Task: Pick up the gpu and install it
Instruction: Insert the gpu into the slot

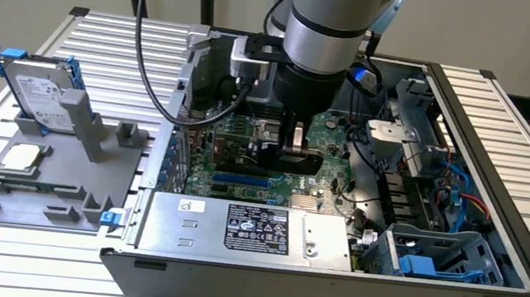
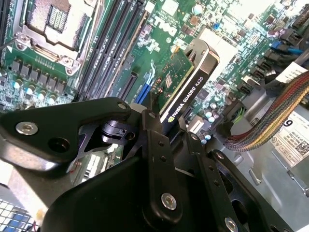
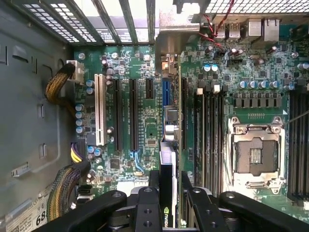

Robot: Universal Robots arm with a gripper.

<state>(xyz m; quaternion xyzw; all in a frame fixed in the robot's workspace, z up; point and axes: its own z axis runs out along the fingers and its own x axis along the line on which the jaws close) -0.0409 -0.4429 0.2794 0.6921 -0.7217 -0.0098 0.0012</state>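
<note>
Slatted metal tabletop under an open computer case. Gripper clenched on the gpu, held edge-down just above the motherboard slots. Judged risk: slight tilt or misalignment jamming card edge beside slot, or bracket catching rear case frame.

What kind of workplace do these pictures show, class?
Probably a robot test bench for computer assembly: an open computer case on a slatted metal table, with the gripper holding the gpu above the motherboard.
</note>
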